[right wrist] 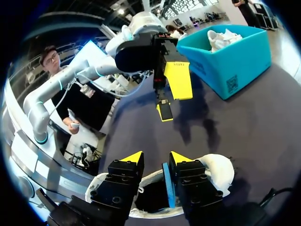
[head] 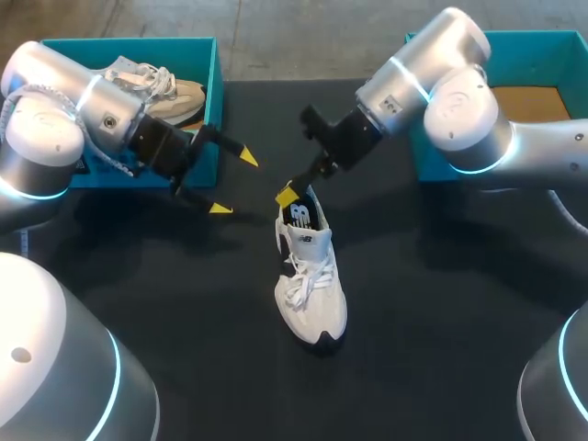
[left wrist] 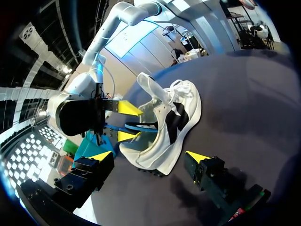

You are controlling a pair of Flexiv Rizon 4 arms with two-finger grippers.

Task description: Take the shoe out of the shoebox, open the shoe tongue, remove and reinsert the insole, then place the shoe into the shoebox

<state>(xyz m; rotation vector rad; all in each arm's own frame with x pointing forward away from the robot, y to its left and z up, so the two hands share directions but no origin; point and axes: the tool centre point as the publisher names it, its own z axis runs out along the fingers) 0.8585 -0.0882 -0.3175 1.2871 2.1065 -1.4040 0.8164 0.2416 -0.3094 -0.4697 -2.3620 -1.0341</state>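
Observation:
A white shoe point(head: 312, 285) lies on the black table, heel toward the back. Its blue-edged insole point(head: 301, 216) sticks up out of the heel opening. My right gripper point(head: 290, 195) hovers at the heel. In the right wrist view, the right gripper point(right wrist: 156, 158) is open with the insole point(right wrist: 166, 186) leaning against one finger and a gap to the other. My left gripper point(head: 234, 183) stands wide open to the shoe's left, holding nothing. From the left wrist, the shoe point(left wrist: 174, 122) lies ahead of the left gripper point(left wrist: 149, 156), side toward it.
A teal shoebox point(head: 216, 83) at the back left holds a second pale shoe point(head: 161, 87). Another teal box point(head: 551, 41) with a brown floor stands at the back right, partly behind my right arm. Bare black tabletop point(head: 441, 349) surrounds the shoe.

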